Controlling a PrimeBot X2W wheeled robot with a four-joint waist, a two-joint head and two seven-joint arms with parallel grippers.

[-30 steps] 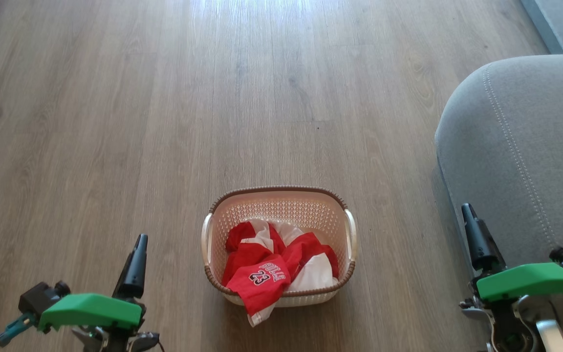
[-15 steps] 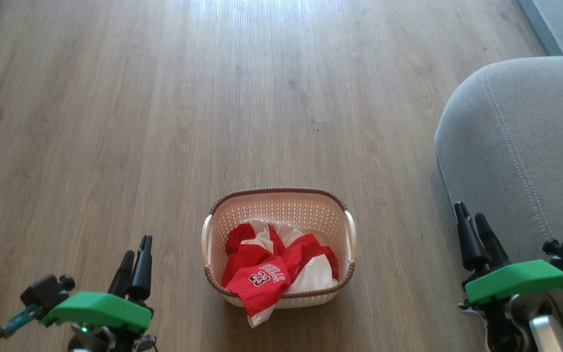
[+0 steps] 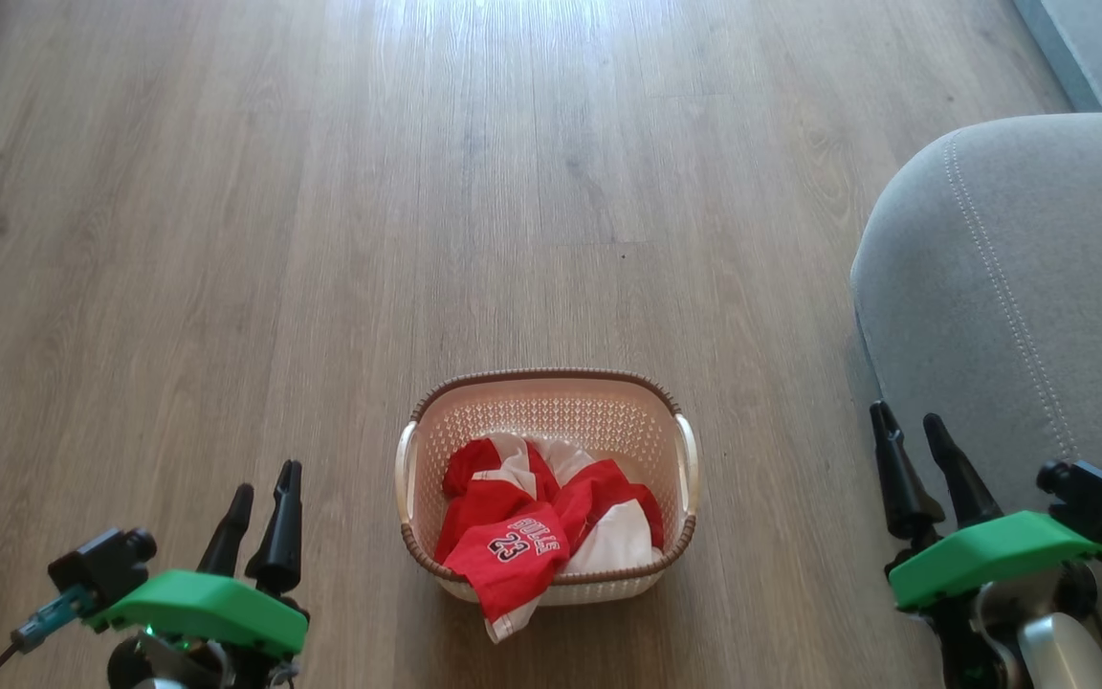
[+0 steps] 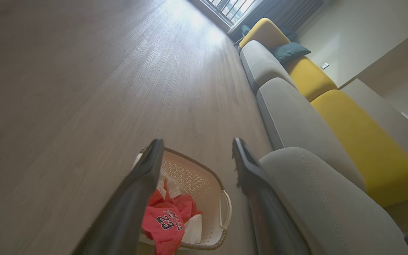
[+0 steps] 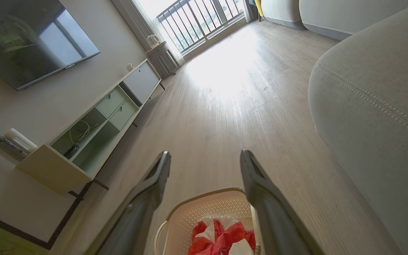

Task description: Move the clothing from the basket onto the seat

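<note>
The cream basket with a brown rim stands on the wood floor at the bottom centre of the head view. Red and white clothing lies crumpled inside, and the red "BULLS 23" jersey drapes over the near rim. The grey seat with pale stitching rises at the right. My left gripper is open at the lower left, away from the basket. My right gripper is open at the lower right, just in front of the seat. The wrist views show the basket, the clothing and the seat.
Wood floor spreads around the basket. A long grey and yellow sofa runs beyond the seat. A low white TV cabinet and a wall screen stand along the far wall, with a balcony railing behind.
Both grippers have stayed open and turned. The head camera has tilted slightly, shifting the scene a little down.
</note>
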